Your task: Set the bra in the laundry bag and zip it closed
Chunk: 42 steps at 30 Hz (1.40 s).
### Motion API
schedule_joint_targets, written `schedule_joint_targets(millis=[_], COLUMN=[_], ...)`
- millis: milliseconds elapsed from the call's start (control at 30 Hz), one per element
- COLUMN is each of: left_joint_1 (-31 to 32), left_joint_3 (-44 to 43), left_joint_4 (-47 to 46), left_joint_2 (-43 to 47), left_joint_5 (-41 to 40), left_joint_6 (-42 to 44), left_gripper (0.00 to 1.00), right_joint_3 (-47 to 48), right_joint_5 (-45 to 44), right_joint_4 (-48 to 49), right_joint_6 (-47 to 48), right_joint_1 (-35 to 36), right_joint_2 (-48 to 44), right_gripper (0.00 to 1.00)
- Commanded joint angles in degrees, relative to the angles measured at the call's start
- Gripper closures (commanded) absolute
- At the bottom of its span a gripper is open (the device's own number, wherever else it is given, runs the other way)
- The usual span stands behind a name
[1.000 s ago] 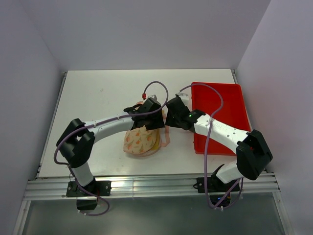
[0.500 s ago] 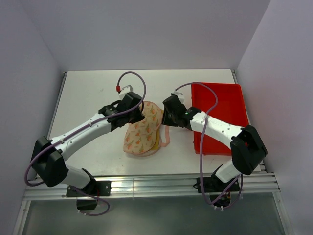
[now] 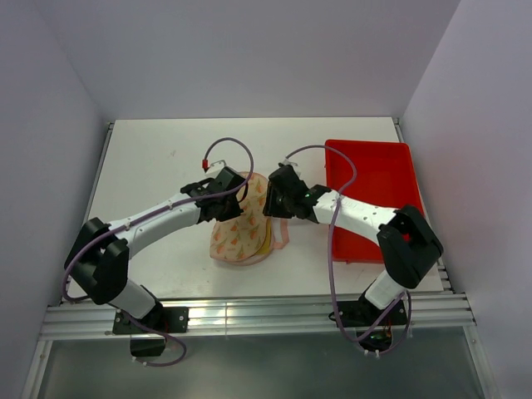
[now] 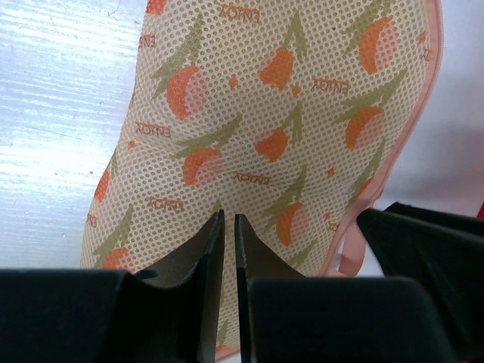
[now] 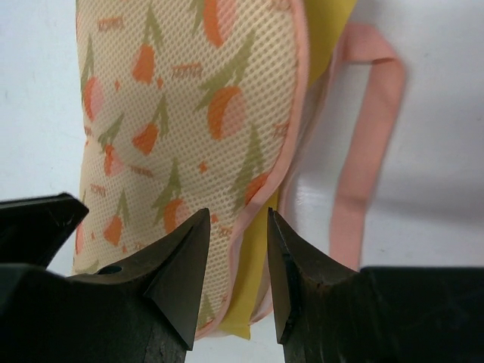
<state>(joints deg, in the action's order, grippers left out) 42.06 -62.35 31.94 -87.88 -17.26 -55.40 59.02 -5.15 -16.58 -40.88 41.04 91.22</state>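
Right now the laundry bag (image 3: 239, 226) lies folded over on the worktop (image 3: 150, 166), its orange-printed mesh side up. The bra (image 5: 333, 21) is tucked inside the bag, with only yellow slivers showing past the bag's pink edge on the side toward the red tray (image 3: 378, 179). The left hand (image 4: 229, 219) sits low over the bag's printed top, its fingers drawn in to a thin slit. It may be nipping the mesh, though the wrist view is too close to tell. The right hand (image 5: 237, 215) is at the bag's tray-side rim, fingers a narrow way apart, with the pink edge and a bit of yellow in the gap. A pink strap (image 5: 370, 144) loops out from that same rim, lying flat.
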Motion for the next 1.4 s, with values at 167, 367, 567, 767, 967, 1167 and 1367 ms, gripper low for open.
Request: schedule_joint_targets(millis=[167,367,567,767,967,1167,1367], left_joint_1=[0.1,0.1,0.1,-0.1,-0.4,-0.8,-1.0], left_joint_3=[-1.3,-2.1,-3.0,-3.3,-3.3,-3.0,-2.8], left_joint_4=[-2.2,-2.6,-2.9,-2.9,-3.1,-3.3,-3.5], left_joint_2=[-1.4,-2.7,-3.6,-4.0,-4.0,-3.8,-3.9], left_joint_5=[1.1,1.3,1.7,2.0,2.3,2.8,2.8], left_joint_6=[0.0,0.6,0.9,1.5,1.8,2.0,2.3], left_gripper=[0.83,0.82,0.82,0.82,0.82,0.81,0.81], right_joint_3=[-1.4,-2.7,-2.5,-2.2,-1.8,-1.5,-1.0], right_joint_5=[0.8,-0.4,-0.3,-0.7,-0.6,-1.5,-4.9], right_joint_4=[3.1,1.9,2.2,2.8,2.7,1.3,-2.2], right_joint_6=[-2.2,-2.6,-2.6,-2.9,-2.9,-2.7,-2.3], right_joint_1=[3.2,3.4,3.5,3.4,3.4,3.4,3.3], right_joint_2=[0.3,-1.0,0.3,0.6,1.2,0.4,-3.0], right_gripper=[0.57,0.57,0.58,0.61,0.75,0.90,0.99])
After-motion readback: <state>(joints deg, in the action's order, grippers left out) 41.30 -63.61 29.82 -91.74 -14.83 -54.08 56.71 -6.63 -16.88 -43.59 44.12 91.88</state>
